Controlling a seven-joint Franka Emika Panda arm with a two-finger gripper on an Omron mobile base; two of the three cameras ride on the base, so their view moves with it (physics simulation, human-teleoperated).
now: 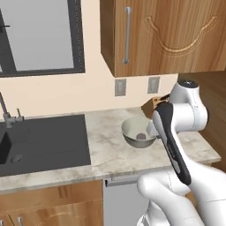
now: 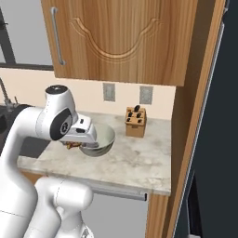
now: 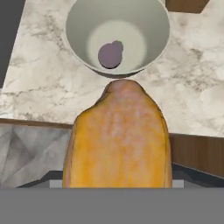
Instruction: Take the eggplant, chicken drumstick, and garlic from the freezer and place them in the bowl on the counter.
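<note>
Hand view, nearest first: the chicken drumstick [image 3: 117,140] sits clamped in the gripper [image 3: 116,181], its tapered end pointing at the bowl [image 3: 78,52]. Just past it, on the marbled counter [image 3: 39,83], the bowl holds the eggplant [image 3: 110,54] at its bottom. Farther back in the right base view, a knife block [image 2: 135,122] stands below two wall outlets [image 2: 109,92].

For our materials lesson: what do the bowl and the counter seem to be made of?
Bowl: probably glazed ceramic; its grey-green inside shines and the rim is pale. Counter: looks like polished stone, pale beige-grey with marbled veins.
</note>
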